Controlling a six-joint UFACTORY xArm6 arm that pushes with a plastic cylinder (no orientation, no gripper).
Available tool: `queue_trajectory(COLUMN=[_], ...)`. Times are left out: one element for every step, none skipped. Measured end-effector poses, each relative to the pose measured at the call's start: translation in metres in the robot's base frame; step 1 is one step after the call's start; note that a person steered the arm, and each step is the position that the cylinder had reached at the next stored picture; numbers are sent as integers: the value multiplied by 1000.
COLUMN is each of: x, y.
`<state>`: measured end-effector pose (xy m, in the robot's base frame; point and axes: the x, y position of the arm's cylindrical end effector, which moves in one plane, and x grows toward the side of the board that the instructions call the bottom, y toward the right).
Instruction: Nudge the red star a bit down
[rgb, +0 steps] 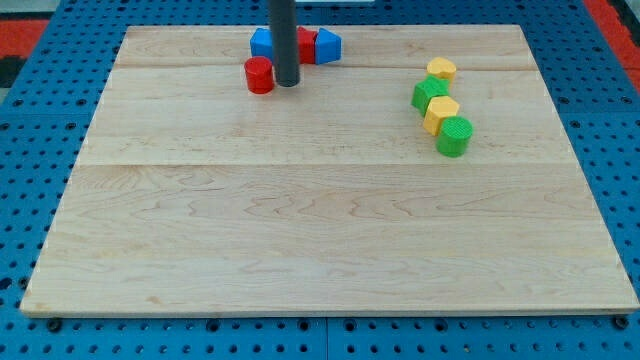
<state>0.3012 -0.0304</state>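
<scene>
My rod comes down from the view's top and my tip (288, 84) rests on the board near its top edge. The red star (306, 45) sits just above and right of the tip, mostly hidden behind the rod. A blue block (263, 43) lies on its left and another blue block (328, 45) on its right, both touching or nearly touching it. A red cylinder (259, 75) stands just left of the tip, very close to it.
At the view's right, a chain runs down: a yellow block (441, 69), a green block (430, 94), a yellow block (441, 113) and a green cylinder (454, 136). The wooden board (320, 240) lies on a blue pegboard.
</scene>
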Motion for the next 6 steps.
queue_trajectory(x=[-25,-60,-109,-110,-109,-108], y=[79,130,159,134,78,27])
